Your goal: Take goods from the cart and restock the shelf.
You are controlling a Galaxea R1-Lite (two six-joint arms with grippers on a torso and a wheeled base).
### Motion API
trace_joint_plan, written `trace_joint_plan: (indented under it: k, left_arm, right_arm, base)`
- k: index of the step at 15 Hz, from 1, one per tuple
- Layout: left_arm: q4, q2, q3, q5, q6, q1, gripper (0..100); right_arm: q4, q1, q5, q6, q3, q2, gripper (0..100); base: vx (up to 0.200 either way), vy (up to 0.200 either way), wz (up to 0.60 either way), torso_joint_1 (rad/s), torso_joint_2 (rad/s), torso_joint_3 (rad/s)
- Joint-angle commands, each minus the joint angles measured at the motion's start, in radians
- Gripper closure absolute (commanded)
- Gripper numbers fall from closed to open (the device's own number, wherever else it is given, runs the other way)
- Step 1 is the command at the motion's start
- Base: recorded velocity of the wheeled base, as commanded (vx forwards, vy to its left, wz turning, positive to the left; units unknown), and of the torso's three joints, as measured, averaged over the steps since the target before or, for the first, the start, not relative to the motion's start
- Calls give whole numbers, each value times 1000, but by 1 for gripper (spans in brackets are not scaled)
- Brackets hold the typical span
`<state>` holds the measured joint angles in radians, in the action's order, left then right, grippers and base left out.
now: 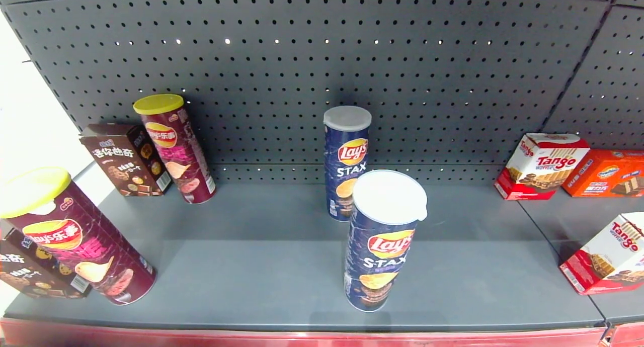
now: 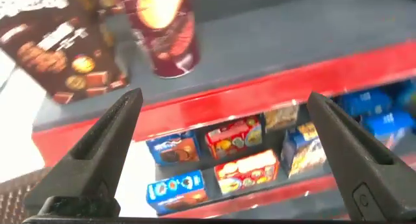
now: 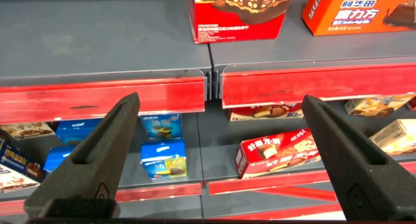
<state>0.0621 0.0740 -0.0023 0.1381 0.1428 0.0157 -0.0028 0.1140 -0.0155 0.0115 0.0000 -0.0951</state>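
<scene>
Claws empty, shelf part stocked

Landmark: dark-blue cylindrical chip can with white plastic lid [image 1: 380,246], upright near the front edge of the grey metal shelf [image 1: 251,266].
- Just behind it: a second blue can with a grey lid [image 1: 346,161], upright.
- Well to its left: two maroon cans with yellow lids [image 1: 173,148] and brown cardboard cookie boxes [image 1: 126,158].
- Well to its right: red-and-white wafer boxes [image 1: 546,166] and an orange carton [image 1: 604,173].

Left claw [image 2: 224,99]: spread wide, holding nothing. Right claw [image 3: 221,99]: the same.

Judged step: fetch the next item from the cart. To do it well:
- Grip a can at mid-body and keep it upright.
- Set it in the bare stretch left of the landmark can, in line with the row.
- Come in level, since tall cans tip easily at a nudge.

Head view gives the row layout and the perforated back panel [image 1: 402,60]. The wrist views add the red front strip [image 3: 104,97] and the lower tiers beneath it, with blue biscuit boxes [image 3: 162,159].
</scene>
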Motion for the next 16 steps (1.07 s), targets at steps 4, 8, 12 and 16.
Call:
trace_joint_plan:
  k: [4, 8, 12, 16]
  left_arm:
    - [-2, -74, 2, -2, -80, -19, 0]
    - [-2, -74, 2, -35, -144, -20, 0]
    - [-53, -74, 2, -229, -166, -20, 0]
    - [-53, -74, 2, -206, -163, -19, 0]
  right_arm:
    - [0, -1, 0, 1, 0, -2, 0]
    - [0, -1, 0, 1, 0, -2, 0]
    - [0, 1, 0, 1, 0, -2, 0]
    - [-2, -1, 8, 10, 0, -3, 0]
  base:
    - [0, 0, 0, 0, 0, 0]
    - [0, 0, 0, 0, 0, 0]
    - [0, 0, 0, 0, 0, 0]
    - [0, 0, 0, 0, 0, 0]
